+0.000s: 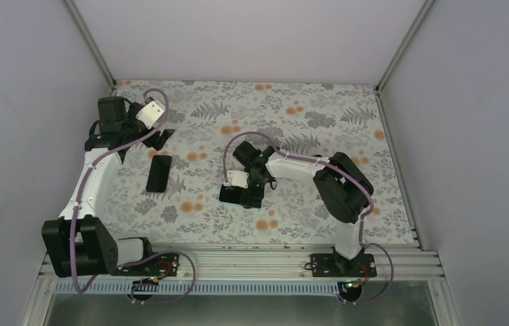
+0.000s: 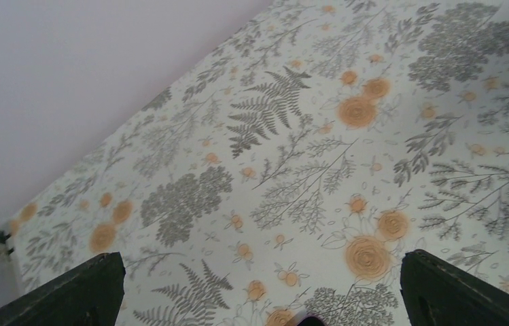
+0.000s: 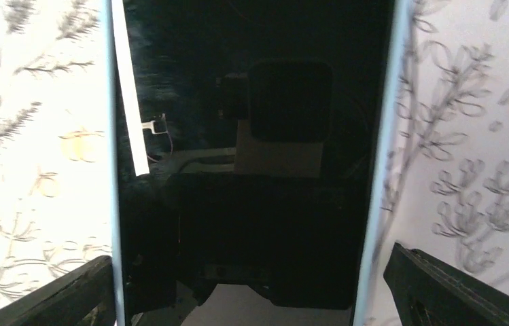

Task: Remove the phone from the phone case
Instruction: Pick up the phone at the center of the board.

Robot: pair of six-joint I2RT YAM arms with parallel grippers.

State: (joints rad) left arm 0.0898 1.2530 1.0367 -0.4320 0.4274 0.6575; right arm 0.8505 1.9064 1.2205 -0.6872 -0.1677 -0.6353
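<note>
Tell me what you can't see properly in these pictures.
Top view: the right hand covers most of the glossy black rectangle beneath it.
Right wrist view: that rectangle runs off the top and bottom edges.
Top view: the other flat black rectangle is too small to tell phone from case.

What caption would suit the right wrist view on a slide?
Open right end effector poised over a glossy black phone lying flat on the floral table.

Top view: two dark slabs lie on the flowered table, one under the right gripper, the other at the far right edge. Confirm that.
Wrong in one point: the other slab lies left of centre, near the left gripper, not at the far right edge; the top view shows it. The first slab does lie on the table under the right gripper.
</note>
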